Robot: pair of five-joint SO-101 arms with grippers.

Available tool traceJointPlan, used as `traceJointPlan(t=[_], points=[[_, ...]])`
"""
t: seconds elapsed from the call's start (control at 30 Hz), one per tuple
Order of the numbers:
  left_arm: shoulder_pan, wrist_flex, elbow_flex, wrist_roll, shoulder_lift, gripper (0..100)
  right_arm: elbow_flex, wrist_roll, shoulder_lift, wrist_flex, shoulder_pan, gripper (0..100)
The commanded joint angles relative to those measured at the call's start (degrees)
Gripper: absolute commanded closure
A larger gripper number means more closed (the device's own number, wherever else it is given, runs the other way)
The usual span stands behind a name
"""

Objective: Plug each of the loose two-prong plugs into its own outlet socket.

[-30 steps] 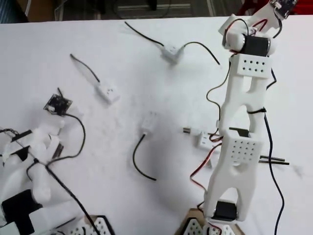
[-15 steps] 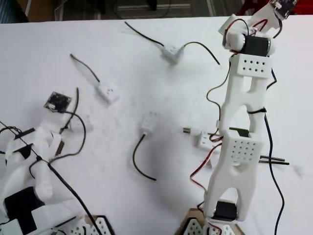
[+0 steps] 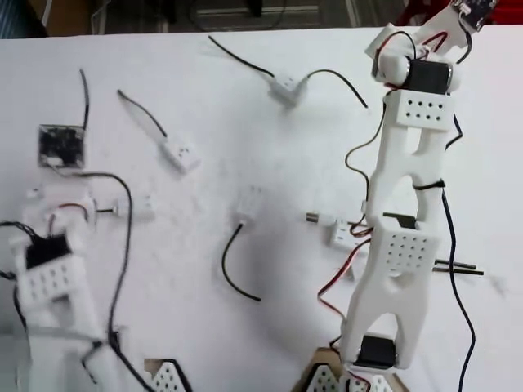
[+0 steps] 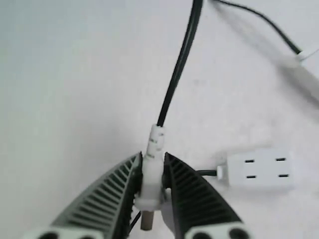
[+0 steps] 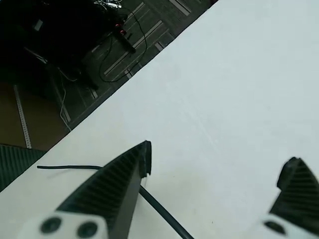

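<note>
Left wrist view has the left hand (image 4: 151, 167) clenched on a white two-prong plug (image 4: 153, 149). Its ribbed fingers (image 4: 187, 186) press both sides of the body, and the plug's black cord (image 4: 179, 64) runs away across the white worktop (image 4: 65, 74). Just beside the hand lies a white outlet socket (image 4: 260, 169), face up and apart from the held plug. High view places the outlet socket (image 3: 140, 206) near the left side of the worktop, with a second socket (image 3: 180, 153) farther up and a third socket (image 3: 285, 86) toward the far edge, each trailing black cord. Near the middle lies a white connector (image 3: 249, 202) with a curled cord, and a loose plug (image 3: 325, 220) rests just beside the right arm (image 3: 404, 237). Right wrist view shows the right hand (image 5: 219, 159) released, jaws wide apart, above the worktop's edge with dark floor (image 5: 75, 45) beyond.
</note>
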Motion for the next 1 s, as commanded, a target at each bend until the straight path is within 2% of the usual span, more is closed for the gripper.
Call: traceJointPlan(t=[0.0,0.1,0.23,0.33,0.43,0.5,0.6,0.77,0.87,0.97], points=[[4.8,-1.4,4.2,3.8,-12.9,98,-2.5,0.6,-4.8,0.1,-0.6,60.8],[7.3,-5.5,8.4,15.2,-21.3,98,-2.5,0.6,-4.9,0.1,-0.5,60.8],[8.0,-18.5,16.3,29.1,-31.3,98,-2.5,0.6,-4.9,0.1,-0.5,60.8],[7.4,-27.9,24.5,40.5,-37.0,98,-2.5,0.6,-5.7,0.5,-0.4,60.8],[4.4,-32.0,32.6,49.8,-40.7,98,-2.5,0.6,-7.2,1.7,-0.3,60.8],[1.8,-28.2,32.0,50.7,-41.3,98,-2.5,0.6,-7.8,1.8,0.0,60.8],[0.7,-14.6,27.6,50.2,-40.7,98,-2.5,0.6,-8.0,2.1,0.0,60.8],[1.2,2.6,14.6,42.5,-34.6,98,-2.5,0.6,-8.2,2.1,-0.1,60.8],[1.0,7.2,7.4,38.3,-25.5,98,-2.4,0.6,-8.4,2.2,0.0,60.8],[0.8,9.3,-0.5,37.6,-12.3,98,-2.4,0.6,-8.4,2.2,-0.1,60.8]])
